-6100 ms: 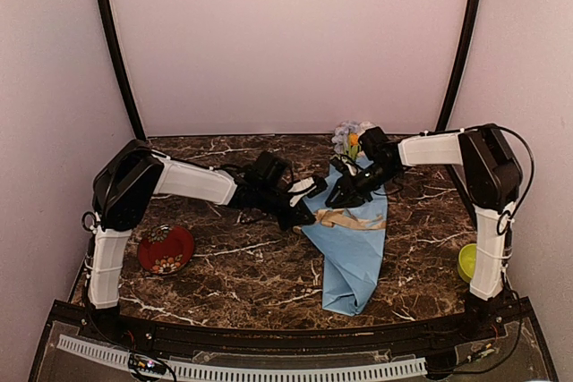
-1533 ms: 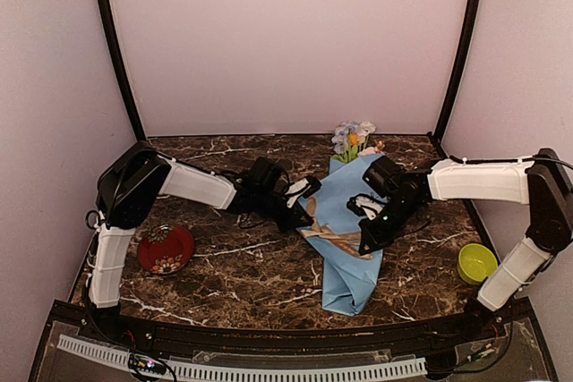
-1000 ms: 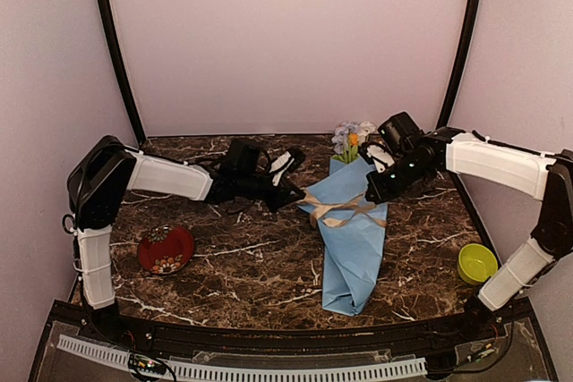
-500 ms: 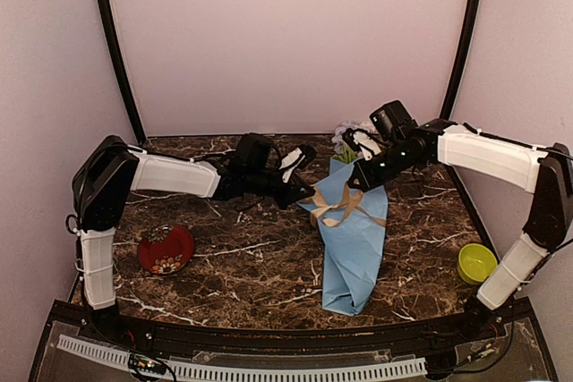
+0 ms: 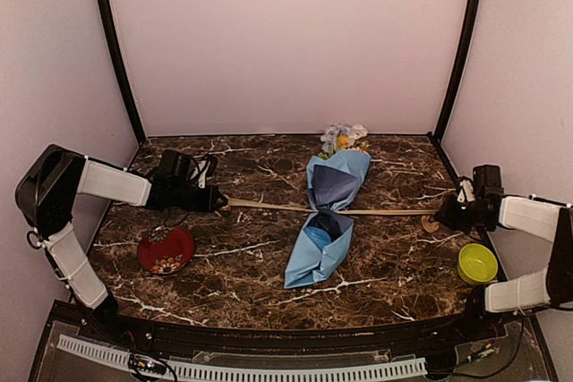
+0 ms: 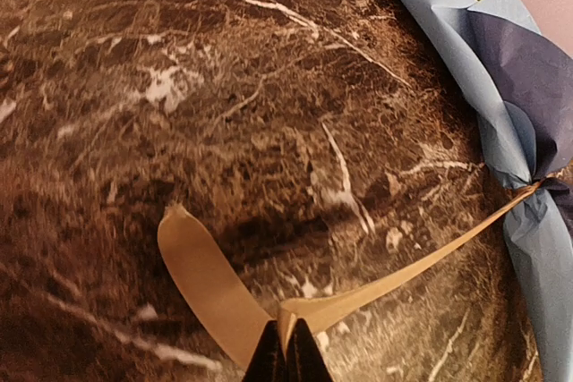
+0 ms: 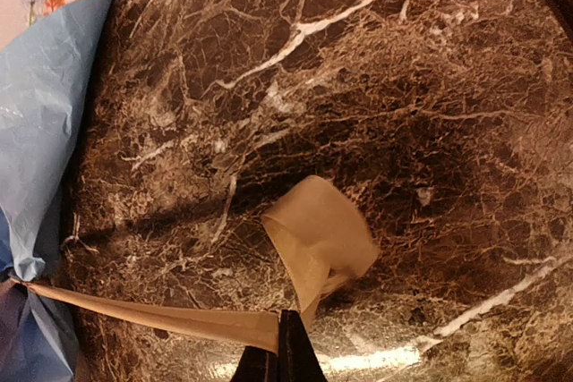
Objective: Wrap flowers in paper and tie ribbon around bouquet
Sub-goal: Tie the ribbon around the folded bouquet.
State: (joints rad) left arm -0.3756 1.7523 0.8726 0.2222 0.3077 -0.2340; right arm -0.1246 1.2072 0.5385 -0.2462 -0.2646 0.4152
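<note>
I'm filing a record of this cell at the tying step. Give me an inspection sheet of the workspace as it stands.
Surface: dark, white-veined marble table.
Job's things: bouquet lies mid-table, flowers toward the back wall; light-blue paper is cinched at the waist by the ribbon, which runs taut to both sides.
Clutter: red patterned dish front left; yellow-green bowl front right.
Grippers: left gripper shut on the ribbon's left end; right gripper shut on its right end.
Cables: black cable loops at the left wrist.
Surroundings: pale walls, black corner posts.
</note>
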